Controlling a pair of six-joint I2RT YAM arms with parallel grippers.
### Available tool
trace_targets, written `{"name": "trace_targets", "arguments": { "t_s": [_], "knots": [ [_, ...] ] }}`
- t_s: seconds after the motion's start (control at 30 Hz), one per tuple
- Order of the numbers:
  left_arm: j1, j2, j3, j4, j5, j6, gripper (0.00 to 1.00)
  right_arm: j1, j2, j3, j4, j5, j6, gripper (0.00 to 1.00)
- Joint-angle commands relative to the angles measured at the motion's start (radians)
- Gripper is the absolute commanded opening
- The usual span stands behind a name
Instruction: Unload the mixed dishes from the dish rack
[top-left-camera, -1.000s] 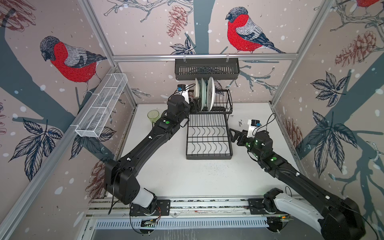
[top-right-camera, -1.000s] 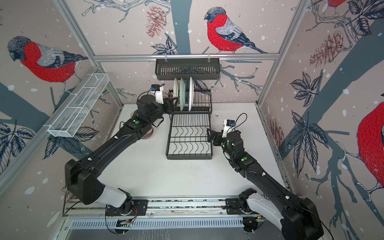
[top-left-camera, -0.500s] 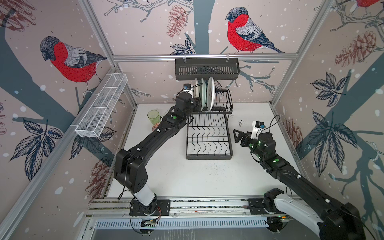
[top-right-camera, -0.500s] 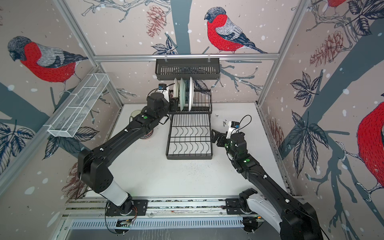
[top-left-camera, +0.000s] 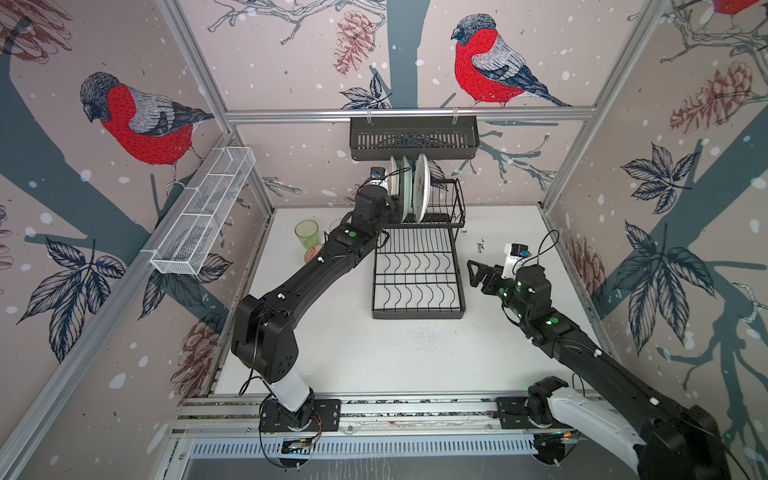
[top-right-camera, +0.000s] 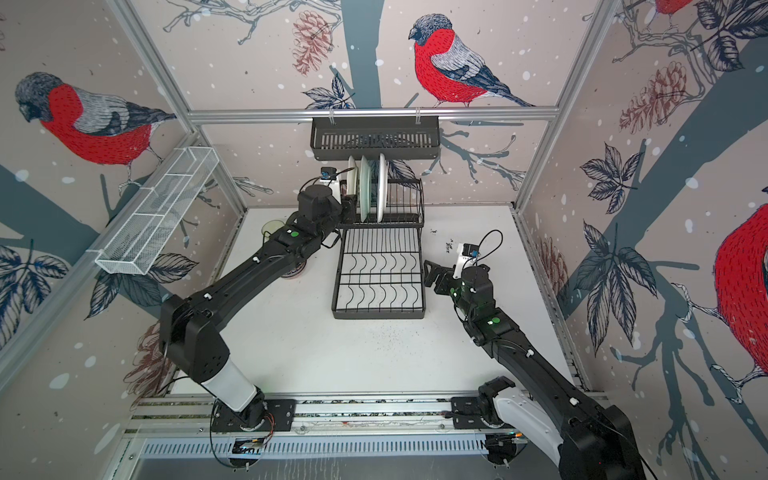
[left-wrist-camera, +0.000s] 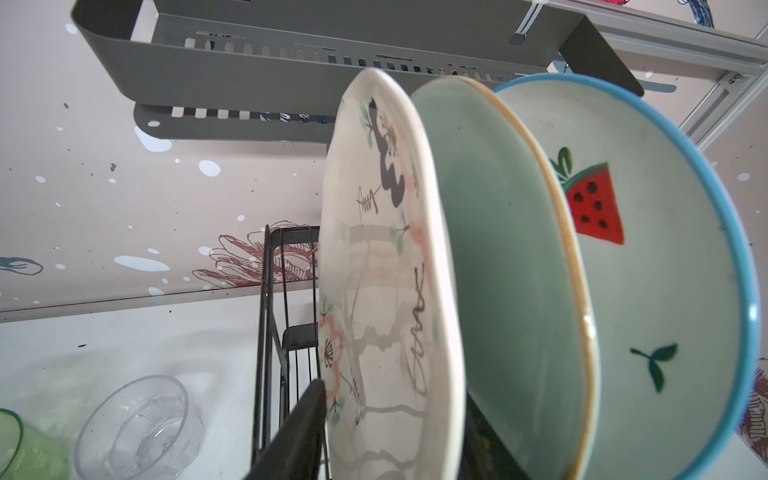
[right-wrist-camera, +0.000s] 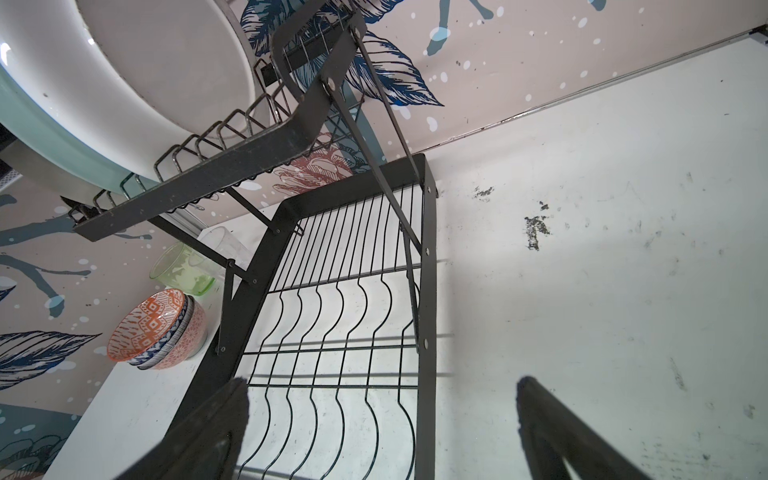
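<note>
The left tool (top-right-camera: 348, 204) straddles the near edge of the upright cream-white ceramic plate with flower drawings (left-wrist-camera: 374, 270), one finger on each face. I cannot tell whether it is clamped. Just beyond it from the tool stand the pale mint glazed plate (left-wrist-camera: 507, 257) and the blue-rimmed watermelon plate (left-wrist-camera: 656, 249), all slotted in the upper tier of the black wire dish rack (top-left-camera: 417, 314).

A shallow pinch on glossy glaze could slip during the lift. The plate could also tilt into its mint neighbour and drag it out. Above the tool, the black slotted metal basket (top-left-camera: 413, 139) limits headroom.

The right tool (top-left-camera: 477, 274) hangs empty, jaws wide apart, beside the rack's lower grid.

Off to the left tool's side, the scuffed white counter (top-left-camera: 374, 353) carries the green tumbler (top-left-camera: 307, 233), the clear tumbler (left-wrist-camera: 137, 428) and the stacked patterned bowls (right-wrist-camera: 158, 328). Bullfinch wallpaper encloses the cell.
</note>
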Motion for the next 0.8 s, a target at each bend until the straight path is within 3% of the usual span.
{"name": "trace_targets", "arguments": {
  "t_s": [0.0, 0.77],
  "knots": [
    [0.0, 0.013, 0.019, 0.031, -0.02, 0.02, 0.44, -0.001, -0.004, -0.002, 0.007, 0.002, -0.011, 0.99],
    [0.0, 0.043, 0.048, 0.036, -0.037, 0.056, 0.35, -0.003, 0.003, -0.009, 0.01, 0.012, -0.003, 1.0]
  ]
}}
